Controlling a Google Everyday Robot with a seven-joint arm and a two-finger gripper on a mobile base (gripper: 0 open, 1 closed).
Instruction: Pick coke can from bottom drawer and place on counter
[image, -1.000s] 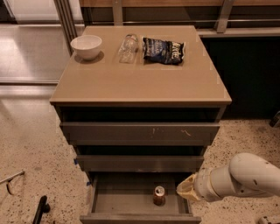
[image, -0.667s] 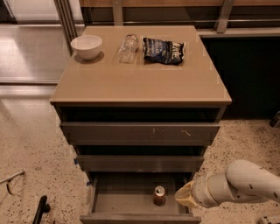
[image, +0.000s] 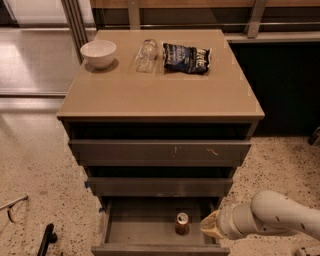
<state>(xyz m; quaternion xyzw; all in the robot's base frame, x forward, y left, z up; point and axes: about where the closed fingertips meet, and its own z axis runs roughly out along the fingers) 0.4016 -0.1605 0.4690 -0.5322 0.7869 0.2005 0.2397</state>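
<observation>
The coke can (image: 181, 223), small and red-brown with a silver top, stands upright in the open bottom drawer (image: 135, 230), right of its middle. The counter (image: 160, 92) is the tan glossy top of the grey drawer cabinet. My gripper (image: 211, 226) is at the end of the white arm that comes in from the lower right. Its tan tip sits just right of the can, over the drawer's right side, a small gap away from the can.
On the counter stand a white bowl (image: 98, 52) at the back left, a clear plastic bottle (image: 145, 54) lying down, and a dark chip bag (image: 187, 57). The two upper drawers (image: 160, 150) stick out slightly. A black object (image: 46, 240) lies on the speckled floor at the left.
The arm and gripper have moved down a little beside the drawer's right side. The can has not moved.
</observation>
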